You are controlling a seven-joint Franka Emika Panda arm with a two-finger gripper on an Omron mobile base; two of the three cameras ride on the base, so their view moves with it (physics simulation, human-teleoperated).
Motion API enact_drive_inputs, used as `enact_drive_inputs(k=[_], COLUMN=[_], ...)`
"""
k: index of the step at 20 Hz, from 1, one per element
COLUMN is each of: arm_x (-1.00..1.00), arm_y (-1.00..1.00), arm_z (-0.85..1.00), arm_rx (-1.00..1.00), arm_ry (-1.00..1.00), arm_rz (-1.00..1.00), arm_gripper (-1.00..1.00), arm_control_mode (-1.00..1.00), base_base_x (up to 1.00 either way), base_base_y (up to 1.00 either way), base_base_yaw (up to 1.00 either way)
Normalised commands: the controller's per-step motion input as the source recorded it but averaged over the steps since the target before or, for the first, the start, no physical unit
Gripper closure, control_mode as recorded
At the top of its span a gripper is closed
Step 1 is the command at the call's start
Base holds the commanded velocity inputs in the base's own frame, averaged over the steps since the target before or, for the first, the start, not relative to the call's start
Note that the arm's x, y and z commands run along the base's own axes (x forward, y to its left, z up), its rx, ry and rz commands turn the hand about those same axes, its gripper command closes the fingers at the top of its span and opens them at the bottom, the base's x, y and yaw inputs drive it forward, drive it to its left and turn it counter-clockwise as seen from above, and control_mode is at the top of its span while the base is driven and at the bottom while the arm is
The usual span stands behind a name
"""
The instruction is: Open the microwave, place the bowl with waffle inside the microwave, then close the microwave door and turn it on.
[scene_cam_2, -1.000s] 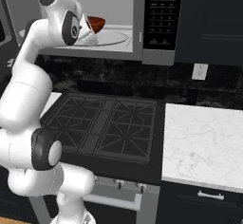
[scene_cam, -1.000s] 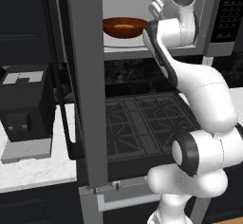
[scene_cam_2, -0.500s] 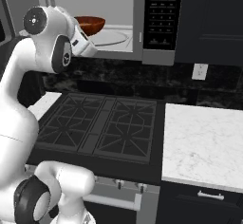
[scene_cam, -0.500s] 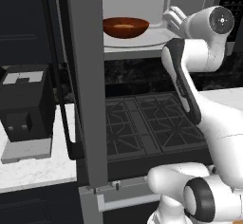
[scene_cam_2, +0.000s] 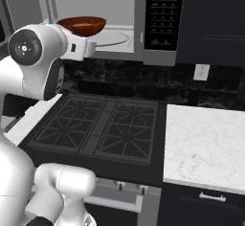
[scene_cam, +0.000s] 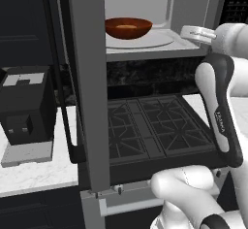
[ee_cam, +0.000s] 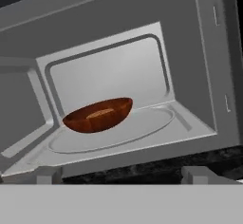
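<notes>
Gripper [ee_cam: 121,173] open outside microwave [ee_cam: 199,76]; bowl with waffle [ee_cam: 98,115] on turntable [ee_cam: 142,126]

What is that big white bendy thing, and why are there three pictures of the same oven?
It's a robot arm with a two-finger gripper, open and holding nothing. Two pictures come from cameras behind the arm, one on each side. The third comes from a camera on its hand, looking into the microwave. That isn't an oven: below it is a stove. The microwave door is swung open, and the bowl with waffle sits inside on the round plate. A black coffee machine stands on the counter.
</notes>
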Motion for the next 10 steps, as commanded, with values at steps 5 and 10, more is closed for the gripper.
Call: enact_drive_inputs(k=[5,10], arm_x=[-0.48,-0.58], arm_y=[0.00,0.08], arm_z=[0.07,-0.15], arm_rx=[-0.06,-0.02], arm_ry=[-0.03,-0.09], arm_rz=[0.00,0.05], arm_gripper=[-1.00,-1.00], arm_control_mode=[-1.00,-1.00], base_base_x=[0.00,0.00], base_base_y=[0.00,0.00], base_base_yaw=[0.00,0.00])
